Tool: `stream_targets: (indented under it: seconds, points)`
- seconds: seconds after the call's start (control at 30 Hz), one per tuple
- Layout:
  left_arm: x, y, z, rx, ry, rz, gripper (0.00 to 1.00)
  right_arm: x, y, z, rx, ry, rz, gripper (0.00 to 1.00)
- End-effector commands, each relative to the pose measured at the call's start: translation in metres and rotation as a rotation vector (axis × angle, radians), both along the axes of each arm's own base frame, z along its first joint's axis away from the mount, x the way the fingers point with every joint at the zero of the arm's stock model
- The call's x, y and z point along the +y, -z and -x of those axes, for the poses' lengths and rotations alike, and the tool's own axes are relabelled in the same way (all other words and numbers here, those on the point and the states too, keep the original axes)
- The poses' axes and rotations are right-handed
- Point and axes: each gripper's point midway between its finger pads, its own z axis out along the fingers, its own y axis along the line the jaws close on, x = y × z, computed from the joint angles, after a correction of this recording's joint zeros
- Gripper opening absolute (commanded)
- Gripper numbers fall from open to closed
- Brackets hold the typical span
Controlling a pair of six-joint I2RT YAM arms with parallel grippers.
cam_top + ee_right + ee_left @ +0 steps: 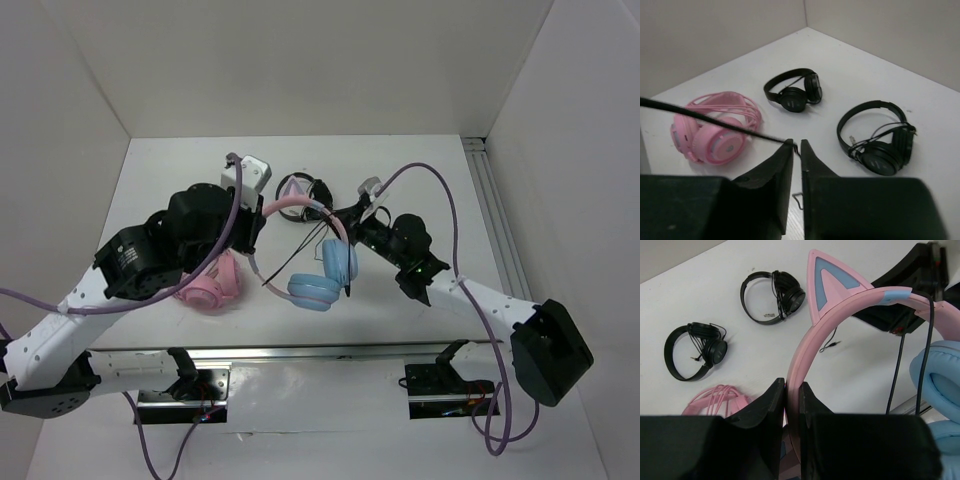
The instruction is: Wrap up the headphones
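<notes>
The headphones (318,270) have a pink cat-ear headband (840,305), light blue ear cups (939,390) and a thin black cable (926,345). They are held up above the table. My left gripper (258,222) is shut on the headband, and the left wrist view shows the pink band pinched between the jaws (792,386). My right gripper (345,214) is just right of the headband. In the right wrist view it (796,145) is shut on the black cable (700,117), which runs taut to the left. The cable crosses over the headband and hangs by the ear cups.
All-pink headphones (212,285) lie on the table under my left arm. Two small black headphones (792,92) (880,139) lie farther back; one shows behind the cat ear (312,190). White walls enclose the table. A rail (490,200) runs along the right side.
</notes>
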Motion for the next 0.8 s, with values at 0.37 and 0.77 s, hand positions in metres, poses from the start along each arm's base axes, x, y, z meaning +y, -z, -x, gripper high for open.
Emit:
stream_targets:
  seconds: [0.37,0.77]
  points:
    - [0.012,-0.061,-0.005,-0.077,-0.150,0.254,0.00,0.055,0.025,-0.006,0.043,-0.164,-0.140,0.28]
    - [0.044,-0.089,-0.009,-0.171,-0.315,0.381,0.00,0.092,0.092,0.010,0.156,-0.251,-0.138,0.25]
